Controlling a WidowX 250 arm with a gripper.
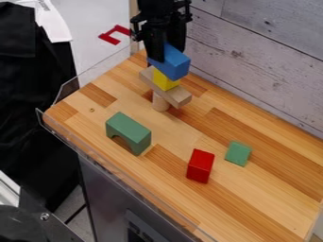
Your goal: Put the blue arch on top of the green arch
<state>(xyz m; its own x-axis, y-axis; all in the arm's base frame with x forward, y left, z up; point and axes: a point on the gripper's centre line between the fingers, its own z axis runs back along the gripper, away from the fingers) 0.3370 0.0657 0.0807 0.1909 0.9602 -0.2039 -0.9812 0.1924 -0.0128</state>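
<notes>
Green arch (131,128): upright on wooden tabletop (265,194).
Gripper (165,46): beyond green arch, gripping blue arch (172,64).
Red block (200,165): right of green arch.
Small green block (238,153): farther right.

Arm: at top edge | pincer (166,53): pointing down | grip: on the blue arch

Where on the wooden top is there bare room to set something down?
The largest bare patch runs from the red block and small green block toward the picture's lower right. A smaller one lies left of the green arch. It is crowded at the upper end, where the gripper, blue block, yellow block and tan plank bunch together.
</notes>
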